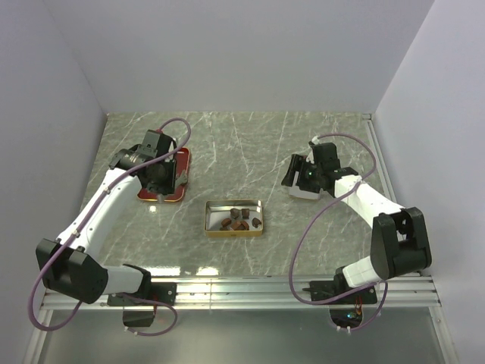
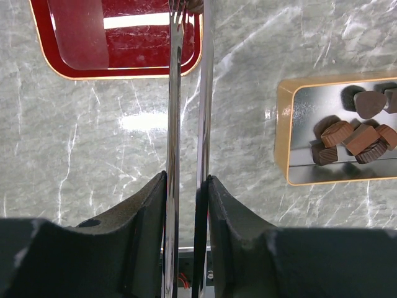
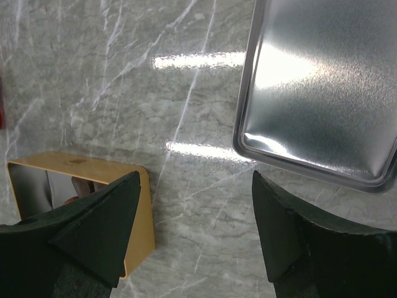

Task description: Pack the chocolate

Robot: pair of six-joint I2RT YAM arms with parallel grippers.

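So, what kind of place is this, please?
Probably a robot test cell, not a kitchen: plain white walls enclose a marble-patterned table, two arms are bolted to a metal rail at its near edge, and the left gripper holds tongs.

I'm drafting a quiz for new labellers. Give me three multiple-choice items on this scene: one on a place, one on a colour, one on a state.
1. Where do the chocolates lie? A in the gold tin; B in a glass bowl; C in a paper bag.
2. What colour is the tray by the tips of the tongs that the left gripper holds? A blue; B red; C green.
3. How is the right gripper? A shut on a spoon; B shut on a chocolate; C open, holding nothing.
Answers: 1 A, brown pieces sit inside it; 2 B, it shines dark red; 3 C, jaws wide apart, only table between.
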